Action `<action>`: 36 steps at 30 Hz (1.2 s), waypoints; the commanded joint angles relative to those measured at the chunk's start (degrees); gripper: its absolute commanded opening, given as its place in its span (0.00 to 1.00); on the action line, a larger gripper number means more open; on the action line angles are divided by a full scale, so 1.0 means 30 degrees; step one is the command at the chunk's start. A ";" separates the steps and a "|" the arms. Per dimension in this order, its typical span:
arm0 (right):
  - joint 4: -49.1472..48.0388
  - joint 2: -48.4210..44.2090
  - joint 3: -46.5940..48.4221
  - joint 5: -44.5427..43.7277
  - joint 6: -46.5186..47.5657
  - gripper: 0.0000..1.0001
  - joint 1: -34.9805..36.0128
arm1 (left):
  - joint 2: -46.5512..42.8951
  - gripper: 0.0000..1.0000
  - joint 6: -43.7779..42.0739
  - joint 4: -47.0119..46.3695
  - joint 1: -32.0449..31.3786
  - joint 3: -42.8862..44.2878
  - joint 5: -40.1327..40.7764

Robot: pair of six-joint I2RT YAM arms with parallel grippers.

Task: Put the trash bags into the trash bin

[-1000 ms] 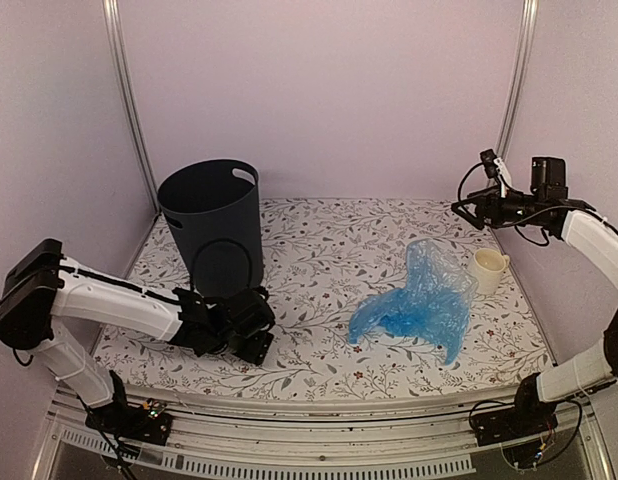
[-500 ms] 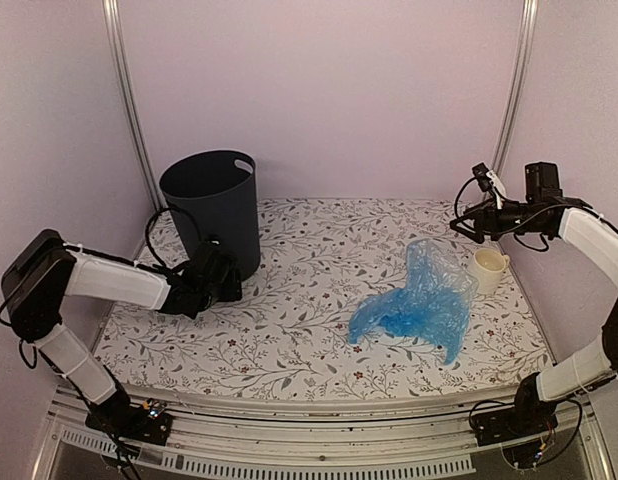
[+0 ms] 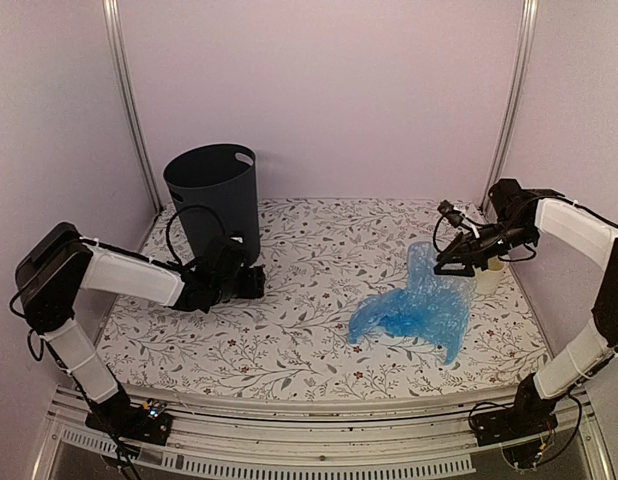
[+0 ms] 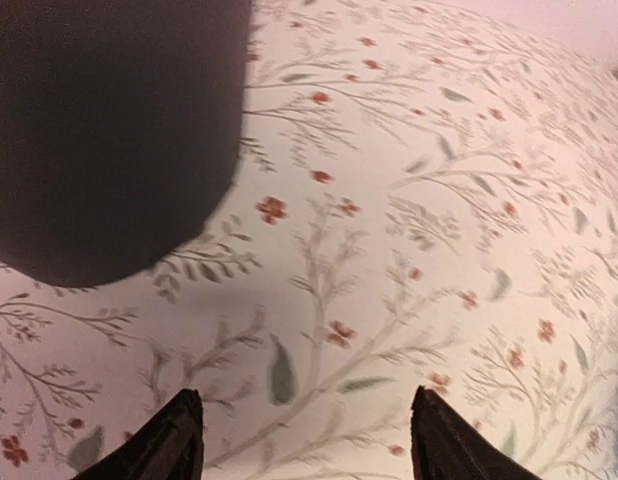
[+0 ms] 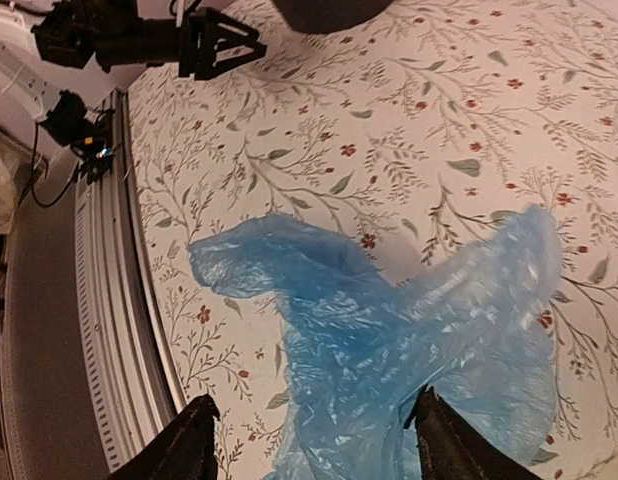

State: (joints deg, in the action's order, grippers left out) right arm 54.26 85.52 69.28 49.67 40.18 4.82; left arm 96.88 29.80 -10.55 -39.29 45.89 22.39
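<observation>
**Trash bag (image 3: 414,310) on the bench (image 3: 319,240), well apart from the trash bin (image 3: 214,195)**

My left jaws stand spread with nothing between them, low over the floral bench just beside the foot of the upright bin. My right jaws are spread too, poised over the raised peak of the crumpled blue bag. The bag lies on the bench's right half.

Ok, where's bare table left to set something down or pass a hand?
Free: the table's middle between trash bin and trash bag, and the front-left strip. Crowded: right side, where right hand, bag and mug bunch; left hand by the bin.
</observation>
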 commanded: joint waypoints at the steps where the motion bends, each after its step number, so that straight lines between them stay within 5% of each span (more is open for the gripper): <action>1: 0.2445 0.1347 -0.0135 0.0899 0.2648 0.59 0.2937 | -0.1579 0.71 -0.0414 0.0676 -0.2453 -0.0415 -0.2666; 5: 0.1628 0.3537 0.3760 0.1758 0.1776 0.07 0.5083 | -0.2604 0.69 -0.0533 0.0677 -0.2965 -0.0867 -0.3638; 6: 0.0817 0.4043 0.4727 0.1765 0.0894 0.03 0.5129 | -0.2819 0.69 -0.0490 0.0875 -0.2901 -0.0979 -0.3437; 15: -0.1877 0.6283 1.3375 -0.2138 -0.3297 0.01 0.3860 | -0.5152 0.69 -0.0736 0.2089 -0.2693 -0.0506 -0.2498; 22: -0.5948 0.4399 1.5373 -0.7750 -0.4454 0.01 0.2290 | -0.4977 0.69 -0.1603 0.1835 -0.2694 0.0060 -0.3572; 25: -0.7731 0.3009 1.4351 -0.7553 -0.4926 0.01 0.2894 | -0.4605 0.68 -0.1820 0.1794 -0.2673 0.0399 -0.3863; 29: -0.7263 0.2794 1.0979 -0.7991 -0.2980 0.01 0.6864 | -0.4532 0.67 -0.2283 0.1576 -0.2598 0.0379 -0.3643; 36: -0.8337 0.5179 0.7718 -0.6443 -0.4371 0.02 1.1085 | -0.6206 0.67 -0.1147 0.0785 -0.0854 -0.1750 -0.4499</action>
State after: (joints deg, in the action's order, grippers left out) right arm 30.22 95.66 94.83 28.45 30.17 35.29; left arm 82.11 24.88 -6.48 -44.82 44.16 10.55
